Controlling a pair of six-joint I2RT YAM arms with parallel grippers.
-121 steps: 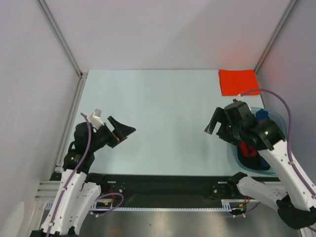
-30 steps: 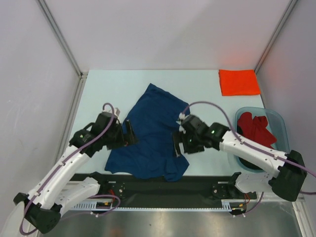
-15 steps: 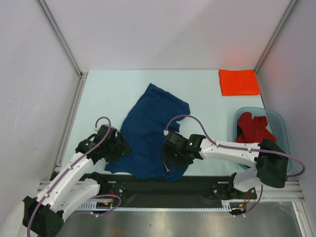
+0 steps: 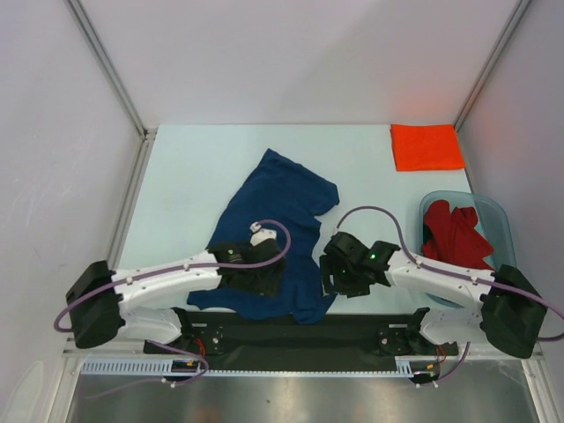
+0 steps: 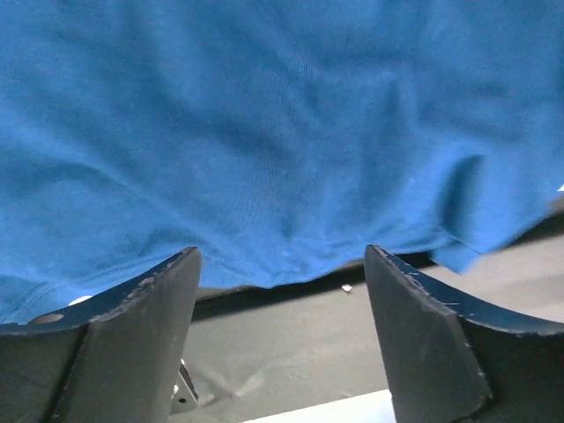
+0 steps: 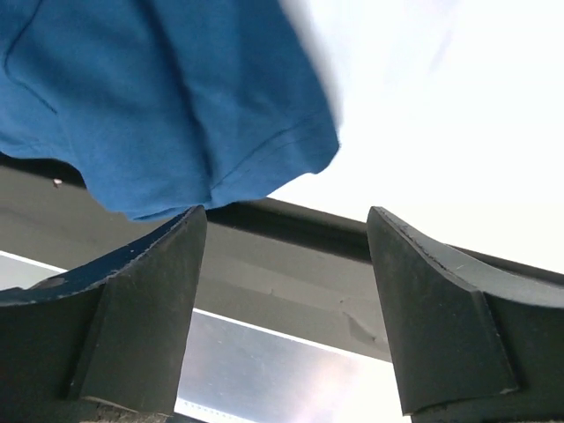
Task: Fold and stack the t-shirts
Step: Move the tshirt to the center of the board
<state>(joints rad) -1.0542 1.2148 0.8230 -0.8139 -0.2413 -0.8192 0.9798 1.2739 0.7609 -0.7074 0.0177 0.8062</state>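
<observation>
Your left gripper (image 4: 258, 280) is low over the near part of the navy blue t-shirt (image 4: 275, 210), its arm reaching in from the left edge of the table (image 4: 189, 163). In the left wrist view its two dark fingers (image 5: 145, 304) stand wide apart with nothing clamped between them. The blue cloth (image 5: 282, 132) fills the space ahead of and above the fingertips, and its hem runs across the gap between them, with the black rail (image 5: 308, 330) showing just below that hem. The shirt lies spread and rumpled on the table, not folded, reaching away from both grippers toward the far side. Your right gripper (image 4: 339, 275) sits just beside the shirt's near right corner. In the right wrist view its fingers (image 6: 441, 300) are also held apart and grip nothing. The corner of the blue shirt (image 6: 159, 106) lies ahead of the finger on the left of that view. Bare pale table lies ahead of the other finger, and the black rail (image 6: 291, 264) crosses between the two. Well to the right of this gripper, a red t-shirt (image 4: 454, 231) is bunched inside the clear bluish tub (image 4: 496, 214). Beyond the tub, far ahead of the fingers at the back right corner, a bright orange t-shirt (image 4: 426, 146) lies folded flat.
</observation>
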